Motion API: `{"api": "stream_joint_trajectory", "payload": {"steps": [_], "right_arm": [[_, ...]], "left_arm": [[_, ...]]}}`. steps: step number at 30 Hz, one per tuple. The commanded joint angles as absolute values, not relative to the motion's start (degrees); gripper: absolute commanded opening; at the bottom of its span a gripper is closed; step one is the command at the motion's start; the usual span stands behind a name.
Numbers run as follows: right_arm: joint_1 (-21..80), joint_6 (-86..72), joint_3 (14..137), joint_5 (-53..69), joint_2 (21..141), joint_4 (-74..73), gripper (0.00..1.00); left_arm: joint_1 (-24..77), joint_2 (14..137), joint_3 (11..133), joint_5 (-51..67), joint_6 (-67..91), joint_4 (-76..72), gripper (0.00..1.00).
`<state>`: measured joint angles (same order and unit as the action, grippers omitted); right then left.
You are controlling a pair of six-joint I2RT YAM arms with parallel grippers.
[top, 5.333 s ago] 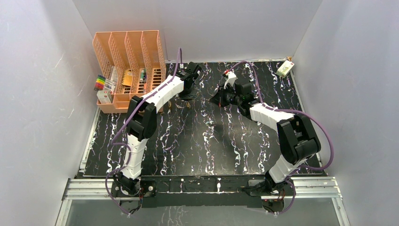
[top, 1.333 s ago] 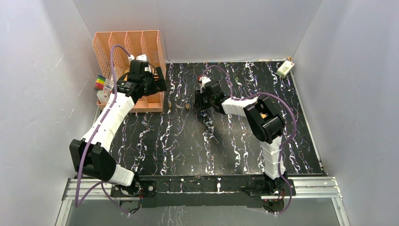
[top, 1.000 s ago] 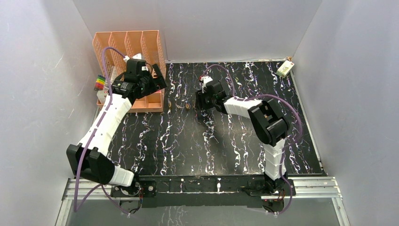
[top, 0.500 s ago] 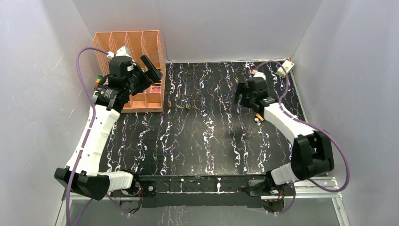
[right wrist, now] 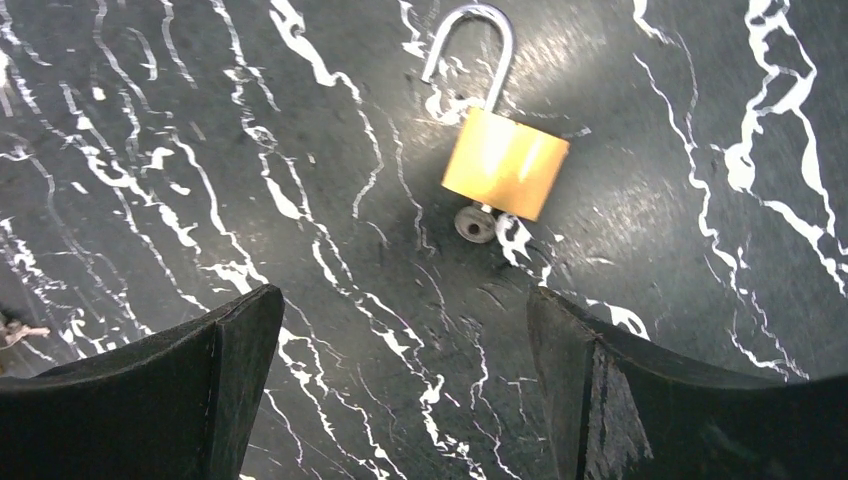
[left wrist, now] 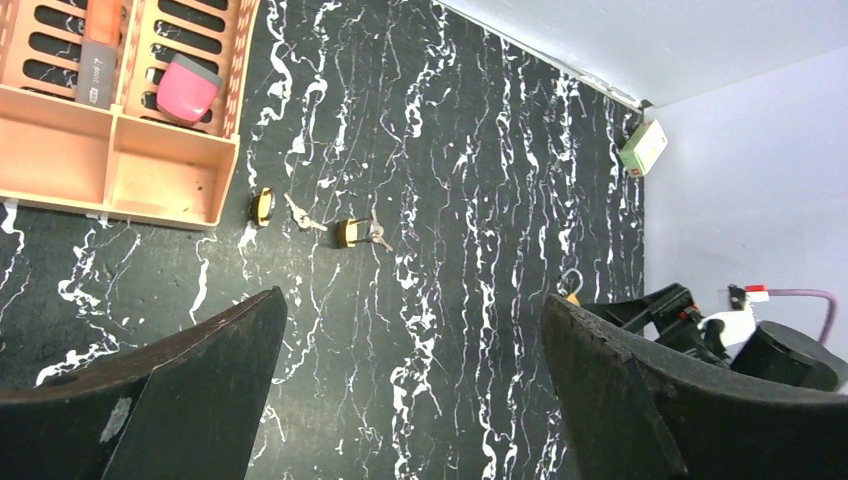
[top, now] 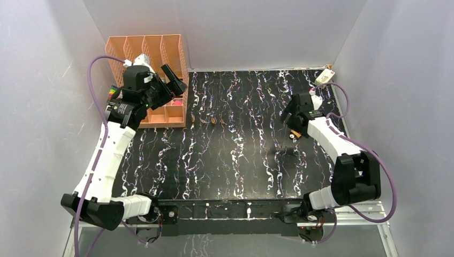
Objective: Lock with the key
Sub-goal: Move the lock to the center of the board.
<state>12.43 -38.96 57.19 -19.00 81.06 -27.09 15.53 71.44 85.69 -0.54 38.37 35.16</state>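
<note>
A brass padlock (right wrist: 505, 160) lies flat on the black marbled table (right wrist: 200, 200), its silver shackle (right wrist: 480, 40) swung open. A key (right wrist: 475, 225) sticks out of its bottom end. My right gripper (right wrist: 400, 300) hovers open just above and beside it, nothing between the fingers. From above, the padlock (top: 293, 134) sits at the right of the table, just below the right gripper (top: 289, 119). My left gripper (top: 174, 83) hangs open in the air by the orange organizer, holding nothing. In the left wrist view the padlock (left wrist: 570, 287) shows far right.
Two smaller brass padlocks (left wrist: 262, 207) (left wrist: 350, 232) with loose keys (left wrist: 300, 215) lie to the right of the orange organizer (left wrist: 120, 150), which holds a pink eraser (left wrist: 188, 88). A white box (top: 325, 78) sits in the back right corner. Walls enclose the table.
The right arm swung from the middle of the table to the right, opened its jaws and left the padlock lying there. The left arm drew back toward the organizer.
</note>
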Motion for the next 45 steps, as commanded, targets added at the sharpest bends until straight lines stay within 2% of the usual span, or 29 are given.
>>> {"api": "stream_joint_trajectory", "payload": {"steps": [1, 7, 15, 23, 30, 36, 45], "right_arm": [[11.06, -43.88, 55.53, -21.33, 79.83, -27.87, 0.98], [8.71, -46.46, 56.22, -21.53, 82.78, -30.62, 0.98], [2.55, -44.44, 54.4, -15.71, 89.91, -24.41, 0.95], [2.07, -43.91, 57.38, -14.0, 97.41, -19.25, 0.91], [1.62, -45.7, 60.9, -15.6, 100.46, -23.31, 0.92], [1.58, -44.34, 64.75, -18.84, 101.07, -27.97, 0.8], [1.58, -42.2, 66.83, -20.95, 102.13, -31.04, 0.73]], "left_arm": [[15.29, 67.4, 84.07, 1.91, 37.47, 33.91, 0.98], [15.29, 66.47, 80.51, 0.79, 36.76, 33.95, 0.98], [15.29, 67.08, 77.82, 2.69, 35.4, 33.16, 0.98], [15.29, 66.88, 76.06, 3.97, 34.64, 31.8, 0.98], [15.21, 67.05, 75.15, 3.2, 34.31, 31.48, 0.98], [15.29, 66.85, 74.84, 2.71, 33.84, 31.57, 0.98], [15.28, 66.31, 73.87, 1.61, 33.23, 32.51, 0.98]]}}
